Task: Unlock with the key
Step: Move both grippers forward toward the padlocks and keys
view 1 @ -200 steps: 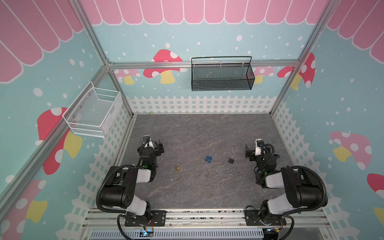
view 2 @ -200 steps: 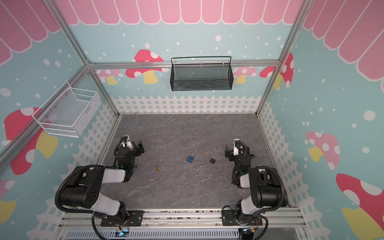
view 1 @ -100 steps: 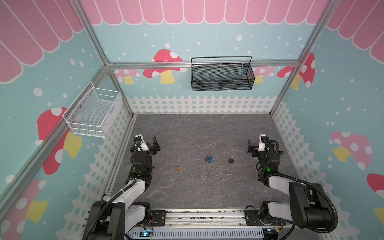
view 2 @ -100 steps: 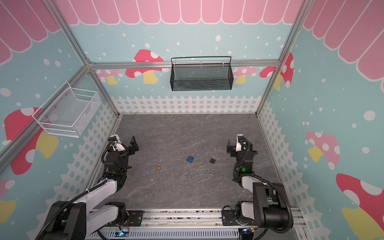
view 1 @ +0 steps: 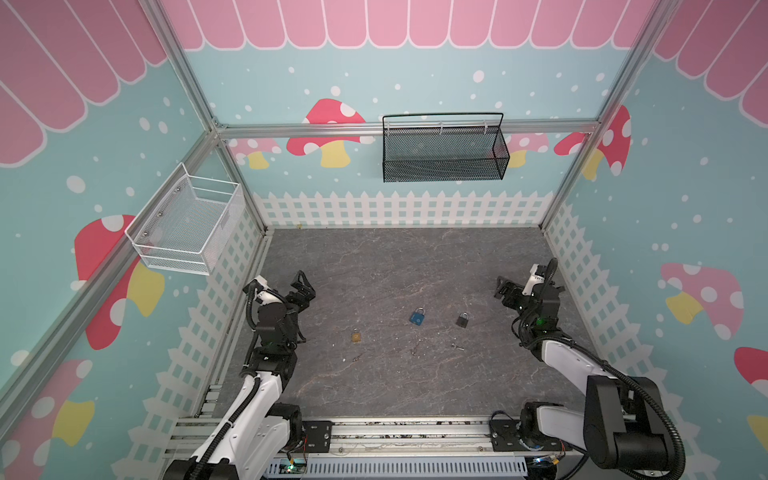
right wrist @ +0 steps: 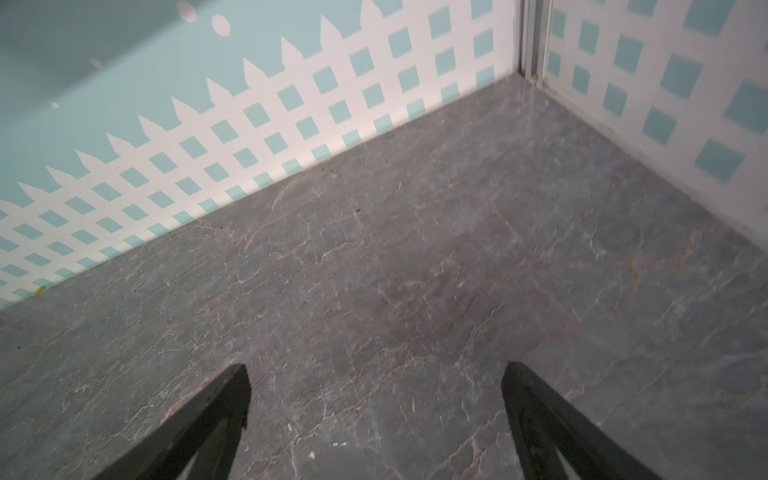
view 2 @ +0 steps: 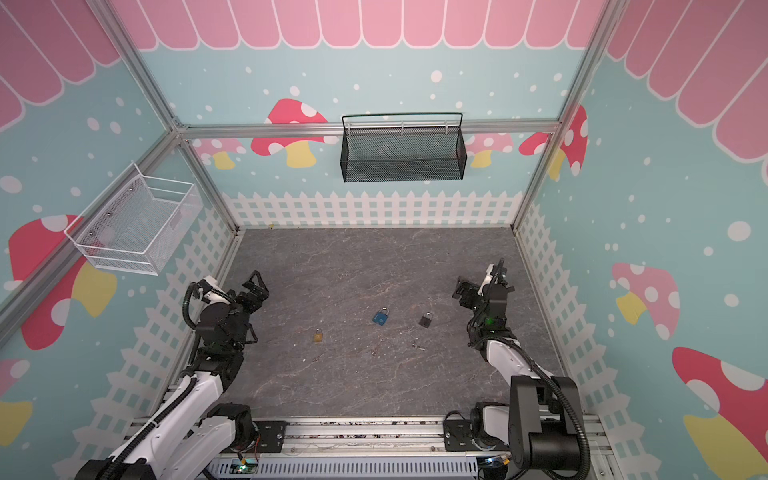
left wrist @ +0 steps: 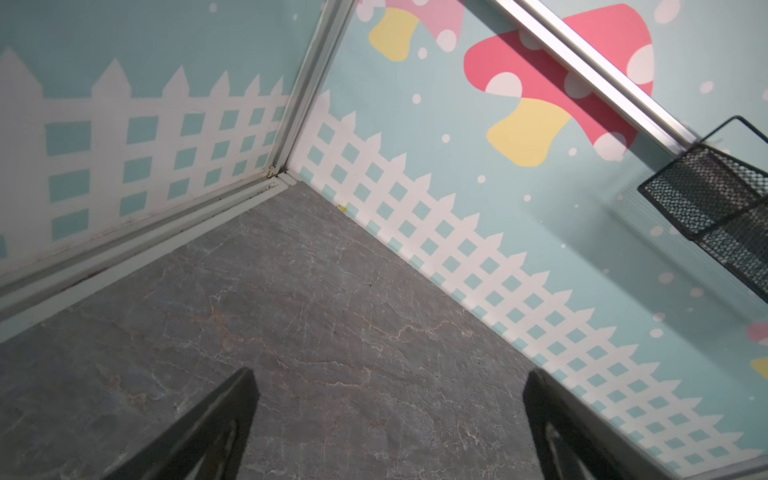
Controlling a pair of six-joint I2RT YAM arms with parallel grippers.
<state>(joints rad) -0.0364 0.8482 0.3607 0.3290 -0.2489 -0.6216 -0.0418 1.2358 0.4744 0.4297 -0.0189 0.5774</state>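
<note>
Even, soft overhead light, faint shadows; top views sharp, right wrist view slightly motion-blurred, edges bowed.

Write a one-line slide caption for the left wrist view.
Left arm's open jaws above the grey marbled tabletop, facing the fence-printed enclosure corner, with a black mesh wire basket in view.

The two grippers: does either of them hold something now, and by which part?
Nothing is held. The left gripper and the right gripper both have open, empty jaws. The blue padlock, dark padlock and brass padlock lie apart from both.
</note>
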